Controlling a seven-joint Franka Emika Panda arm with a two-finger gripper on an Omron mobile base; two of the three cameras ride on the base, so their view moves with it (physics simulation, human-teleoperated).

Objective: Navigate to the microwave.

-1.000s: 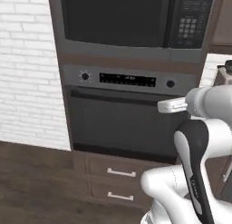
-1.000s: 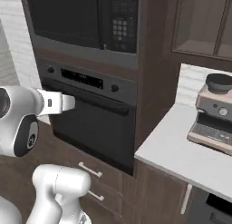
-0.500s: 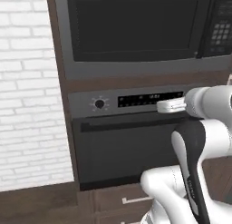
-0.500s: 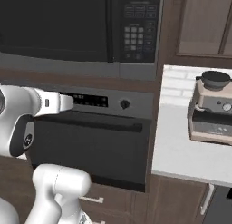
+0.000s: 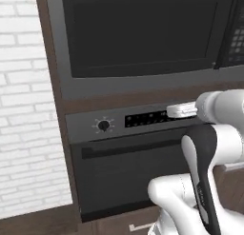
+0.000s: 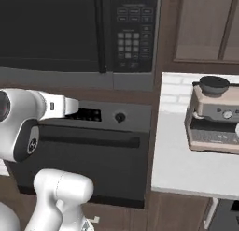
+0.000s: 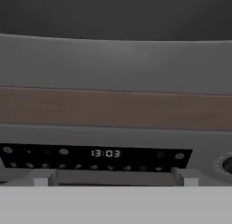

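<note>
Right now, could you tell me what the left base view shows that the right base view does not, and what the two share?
Left base view: a white brick wall left of the appliance column.

Right base view: the microwave keypad in full, a coffee machine on a white counter, and upper wooden cabinets.

Both: the microwave's black door, the oven below with its knob and display strip, and the robot arm.

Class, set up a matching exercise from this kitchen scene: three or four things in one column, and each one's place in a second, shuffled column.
Things:
1. dark-grey built-in microwave
2. black oven
3. beige coffee machine
4. white brick wall

Places:
A. on the white counter
B. at the top of the wooden cabinet
C. left of the cabinet
D. under the microwave

Pairs: 1-B, 2-D, 3-A, 4-C
</note>
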